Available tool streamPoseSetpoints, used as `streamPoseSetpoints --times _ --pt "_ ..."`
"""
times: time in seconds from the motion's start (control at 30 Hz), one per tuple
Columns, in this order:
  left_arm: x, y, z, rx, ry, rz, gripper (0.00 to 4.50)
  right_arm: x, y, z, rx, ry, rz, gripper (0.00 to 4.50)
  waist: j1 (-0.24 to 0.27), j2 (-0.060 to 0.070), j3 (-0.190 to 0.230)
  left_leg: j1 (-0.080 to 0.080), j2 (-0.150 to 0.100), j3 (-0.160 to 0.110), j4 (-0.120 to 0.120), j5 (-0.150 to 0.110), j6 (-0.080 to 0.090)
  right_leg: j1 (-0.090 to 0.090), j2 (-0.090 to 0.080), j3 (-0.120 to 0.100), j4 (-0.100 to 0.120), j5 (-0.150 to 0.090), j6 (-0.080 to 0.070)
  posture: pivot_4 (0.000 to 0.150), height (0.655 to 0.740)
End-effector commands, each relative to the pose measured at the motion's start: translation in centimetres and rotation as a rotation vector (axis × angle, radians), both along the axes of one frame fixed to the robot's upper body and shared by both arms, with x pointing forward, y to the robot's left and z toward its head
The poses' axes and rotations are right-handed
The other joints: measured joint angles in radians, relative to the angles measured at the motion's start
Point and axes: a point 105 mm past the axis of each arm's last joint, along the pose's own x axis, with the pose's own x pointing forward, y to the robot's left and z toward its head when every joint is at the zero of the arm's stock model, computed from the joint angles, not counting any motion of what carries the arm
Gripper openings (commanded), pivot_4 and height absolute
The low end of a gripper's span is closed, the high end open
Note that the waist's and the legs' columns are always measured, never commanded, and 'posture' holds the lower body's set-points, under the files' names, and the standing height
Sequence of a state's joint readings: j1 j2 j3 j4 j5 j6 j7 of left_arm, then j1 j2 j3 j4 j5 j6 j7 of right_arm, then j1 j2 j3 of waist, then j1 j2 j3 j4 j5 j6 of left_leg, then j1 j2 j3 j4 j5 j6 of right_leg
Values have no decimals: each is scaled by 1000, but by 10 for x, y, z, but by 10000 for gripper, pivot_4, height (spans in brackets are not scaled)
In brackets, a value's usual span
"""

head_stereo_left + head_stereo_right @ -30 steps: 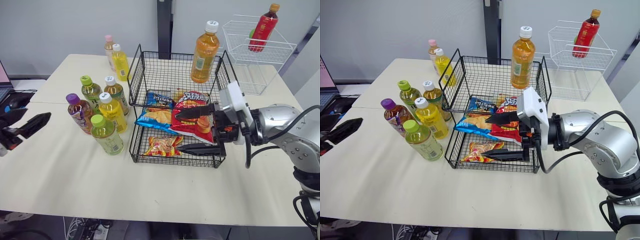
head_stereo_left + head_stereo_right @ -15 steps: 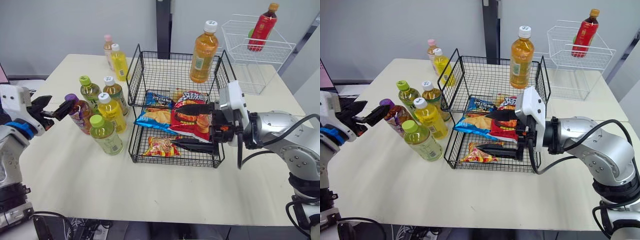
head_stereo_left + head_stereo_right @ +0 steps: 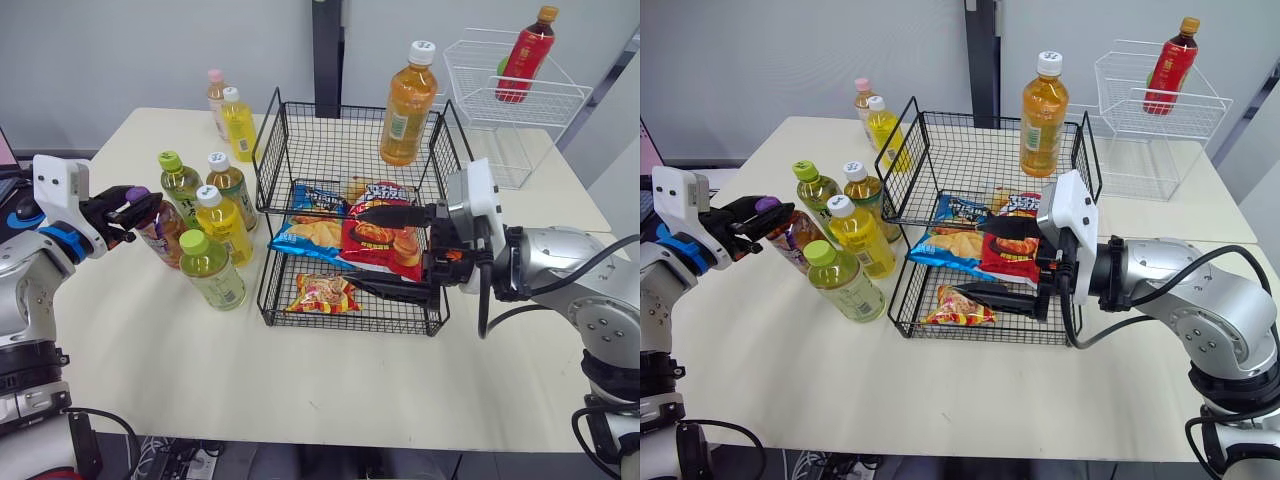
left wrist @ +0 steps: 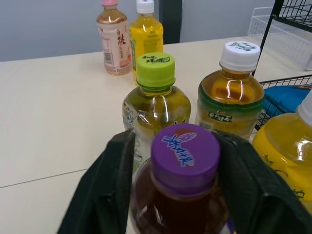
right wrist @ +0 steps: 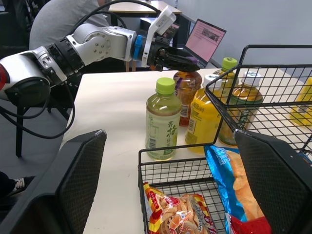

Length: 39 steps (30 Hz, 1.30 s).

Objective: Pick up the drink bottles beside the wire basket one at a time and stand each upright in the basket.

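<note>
Beside the black two-tier wire basket (image 3: 268, 140) stands a purple-capped dark drink bottle (image 3: 160, 232) on the table. My left gripper (image 3: 135, 207) is closing around its neck just under the cap (image 4: 184, 153), one finger (image 4: 100, 195) on each side. An orange tea bottle (image 3: 408, 100) stands upright in the basket's top tier. More bottles cluster left of the basket: green-capped (image 3: 181, 182), amber (image 3: 231, 182), yellow (image 3: 224, 222) and pale green (image 3: 212, 268). My right gripper (image 3: 385, 252) hangs wide open in front of the basket's lower tiers.
Snack packets (image 3: 375, 235) fill the basket's lower tiers. A pink bottle (image 3: 216, 98) and a yellow one (image 3: 240, 122) stand at the back left. A white wire rack (image 3: 510, 100) holding a red bottle (image 3: 525, 55) sits back right. A laptop (image 5: 209, 36) lies off the table's left.
My left arm swung in from the table's left edge to the purple-capped bottle, and its fingers closed in around the neck. The right gripper has barely moved.
</note>
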State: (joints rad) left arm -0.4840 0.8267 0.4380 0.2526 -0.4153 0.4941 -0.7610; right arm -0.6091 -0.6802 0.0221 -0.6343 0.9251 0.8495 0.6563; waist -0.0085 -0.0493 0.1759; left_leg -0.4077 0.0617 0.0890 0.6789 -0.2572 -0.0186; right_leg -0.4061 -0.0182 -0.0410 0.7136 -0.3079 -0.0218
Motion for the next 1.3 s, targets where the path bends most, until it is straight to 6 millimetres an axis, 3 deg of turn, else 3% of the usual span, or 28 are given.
streamPoseSetpoints --times 0.03,0.17,0.33,0.5,0.6,0.67,0.8,1.0,1.17,1.3 --pt "-3 -2 15 23 -47 -17 13514 -5 -1 10 26 -48 -4 45000 0 0 0 0 0 0 0 0 0 0 0 0 0 0 0 1500 7400" --pt "-12 0 24 12 -64 -31 13514 -2 -5 12 28 -74 -41 45000 0 0 0 0 0 0 0 0 0 0 0 0 0 0 0 1500 7400" --pt "-33 -1 55 56 -81 -85 13513 -1 -17 19 36 -80 -66 45000 -3 -1 1 -1 0 0 -1 0 0 -1 0 0 -1 0 0 1500 7400" --pt "-53 -14 113 112 -109 -187 13513 -4 -33 26 32 -75 -72 45000 2 -3 3 -2 0 -1 -1 0 0 -1 0 -1 -2 0 0 1500 7400" --pt "-49 -24 150 168 -172 -224 13513 -2 -43 28 22 -81 -107 45000 11 -5 4 -2 0 -1 -1 0 0 -1 0 -2 -2 0 0 1500 7400" --pt "-41 -38 176 156 -227 -272 13513 1 -50 31 17 -93 -142 45000 17 -5 4 -2 -1 -2 0 0 0 0 0 -2 -3 0 1 1500 7400" --pt "-24 -83 220 103 -299 -437 13513 2 -60 34 26 -99 -198 45000 25 -5 4 -3 -2 -2 0 0 1 0 1 -2 -3 -2 4 1500 7400" --pt "-7 -147 259 88 -359 -619 13512 -4 -60 30 41 -90 -225 45000 15 -5 4 -9 -1 -2 1 1 0 -6 2 -1 -3 0 1 1500 7400" --pt "12 -199 265 115 -371 -715 13512 -5 -62 32 60 -100 -280 45000 3 -4 5 -13 -2 1 0 3 -3 -11 2 2 -5 0 1 1500 7400" --pt "35 -233 244 121 -329 -750 13512 -6 -65 33 80 -110 -332 45000 1 -3 6 -13 -1 3 -1 3 -3 -13 2 4 -4 0 1 1500 7400"
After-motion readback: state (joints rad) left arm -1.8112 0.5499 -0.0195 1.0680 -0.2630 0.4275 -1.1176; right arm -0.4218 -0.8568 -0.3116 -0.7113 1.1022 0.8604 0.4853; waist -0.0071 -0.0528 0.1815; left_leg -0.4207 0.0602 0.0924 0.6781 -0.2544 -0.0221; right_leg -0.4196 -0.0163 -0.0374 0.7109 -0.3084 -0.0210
